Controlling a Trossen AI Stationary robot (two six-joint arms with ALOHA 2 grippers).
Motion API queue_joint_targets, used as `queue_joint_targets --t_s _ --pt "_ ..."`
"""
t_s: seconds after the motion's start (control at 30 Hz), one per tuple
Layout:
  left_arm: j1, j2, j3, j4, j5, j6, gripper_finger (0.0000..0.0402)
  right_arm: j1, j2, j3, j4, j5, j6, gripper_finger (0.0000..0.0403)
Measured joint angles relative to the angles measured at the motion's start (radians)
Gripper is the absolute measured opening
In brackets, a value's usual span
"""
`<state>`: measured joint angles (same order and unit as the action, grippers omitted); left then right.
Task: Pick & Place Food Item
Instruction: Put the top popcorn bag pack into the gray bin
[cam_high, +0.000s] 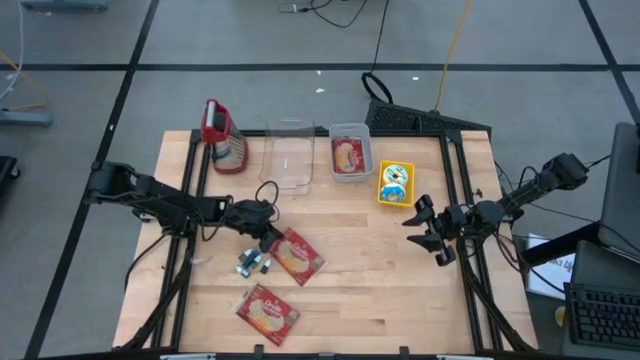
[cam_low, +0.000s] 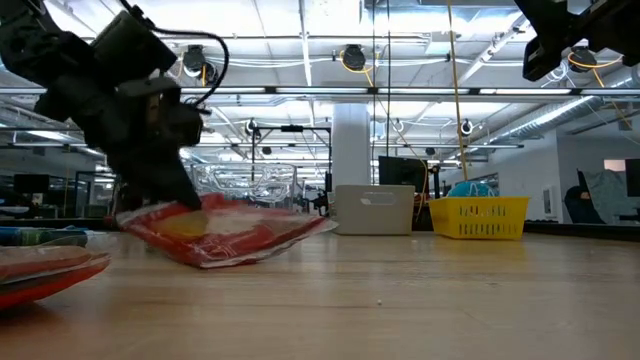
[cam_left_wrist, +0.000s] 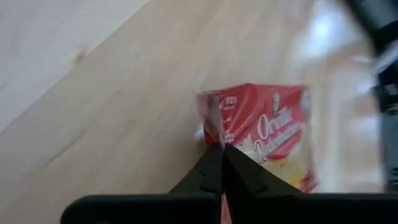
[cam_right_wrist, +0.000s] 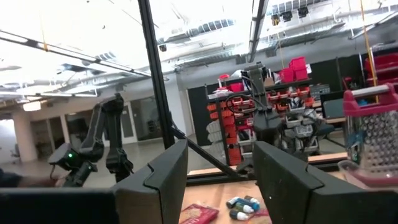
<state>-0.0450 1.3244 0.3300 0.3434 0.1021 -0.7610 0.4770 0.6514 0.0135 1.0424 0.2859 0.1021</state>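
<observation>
Left hand (cam_left_wrist: 221, 163) pinched tight on edge of popcorn bag (cam_left_wrist: 267, 134), thin grip; could slip w/ lift. Right hand (cam_high: 432, 231) open, empty, waits near table's (cam_high: 380, 290) right side.

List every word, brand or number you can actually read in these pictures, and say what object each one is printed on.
"Orville Redenbacher's", partly blurred: on the red popcorn packet pinched by the left gripper.
Small white print near that packet's corner: too blurred to read.
Other popcorn packets and the yellow basket in the high view: print too small to read.

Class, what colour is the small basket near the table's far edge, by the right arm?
Yellow: the basket shows best in the low view.
</observation>
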Motion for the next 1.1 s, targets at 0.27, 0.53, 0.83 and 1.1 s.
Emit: queue_joint_targets --t_s 0.27,0.53,0.83,1.1 --pt "-0.048 -0.108 0.077 -0.005 -0.038 0.064 0.0002 0.000 0.000 0.000 0.000 0.000 0.017 0.0169" --pt "-0.139 -0.162 0.356 -0.391 -0.156 0.203 0.0001 0.000 0.000 0.000 0.000 0.002 0.017 0.0169" --pt "-0.213 -0.108 0.653 -0.691 -0.262 0.299 0.0000 0.000 0.049 0.000 0.037 0.004 0.053 0.0169" --pt "-0.209 0.013 0.836 -0.864 -0.255 0.342 0.0000 -0.001 0.200 0.078 0.063 0.006 0.031 0.0169"
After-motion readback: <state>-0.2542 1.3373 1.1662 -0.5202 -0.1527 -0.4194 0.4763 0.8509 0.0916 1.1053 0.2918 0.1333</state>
